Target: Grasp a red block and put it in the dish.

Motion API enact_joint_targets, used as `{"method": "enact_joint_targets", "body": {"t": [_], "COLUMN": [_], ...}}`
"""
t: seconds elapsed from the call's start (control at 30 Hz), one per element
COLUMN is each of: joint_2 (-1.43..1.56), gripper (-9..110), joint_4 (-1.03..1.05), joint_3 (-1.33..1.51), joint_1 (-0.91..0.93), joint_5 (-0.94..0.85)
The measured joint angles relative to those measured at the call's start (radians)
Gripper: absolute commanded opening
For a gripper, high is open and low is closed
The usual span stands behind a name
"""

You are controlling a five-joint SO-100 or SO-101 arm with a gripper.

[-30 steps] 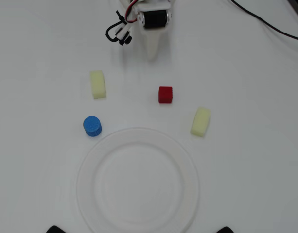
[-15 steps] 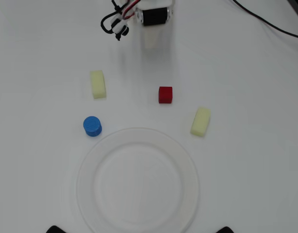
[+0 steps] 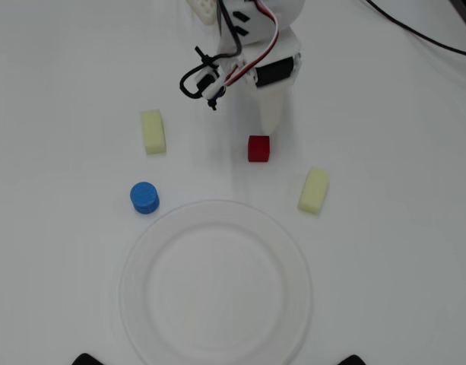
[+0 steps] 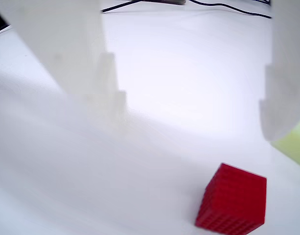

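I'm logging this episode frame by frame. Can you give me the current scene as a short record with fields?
gripper: open, above the table just behind the red block
red block: on the table, untouched, outside the dish
dish: empty
blue cylinder: left of the dish rim in the overhead view
yellow blocks: two, one upper left, one right of the red block

A white table (image 3: 415, 251) seen from above holds four small items; a pale yellow oblong block (image 3: 153, 131) lies at upper left, a second pale yellow block (image 3: 314, 190) lies tilted at right, and a blue round cylinder (image 3: 144, 198) stands below the first block. A black cable (image 3: 415, 36) runs across the top right corner; in the wrist view, a yellow-green edge (image 4: 292, 147) shows at the right border.
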Motion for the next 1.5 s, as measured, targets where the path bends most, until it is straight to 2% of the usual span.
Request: {"method": "enact_joint_targets", "body": {"t": [0.37, 0.77, 1.03, 1.2, 1.5], "joint_2": [-0.276, -0.385, -0.403, -0.41, -0.422], "gripper": [32, 32, 28, 21, 0], "joint_4": [-0.043, -0.107, -0.141, -0.153, -0.167], "joint_3": [-0.141, -0.15, -0.15, -0.15, -0.155], "joint_1": [0.014, 0.018, 0.018, 0.015, 0.006], "joint_5": [0.018, 0.035, 0.012, -0.008, -0.011]}}
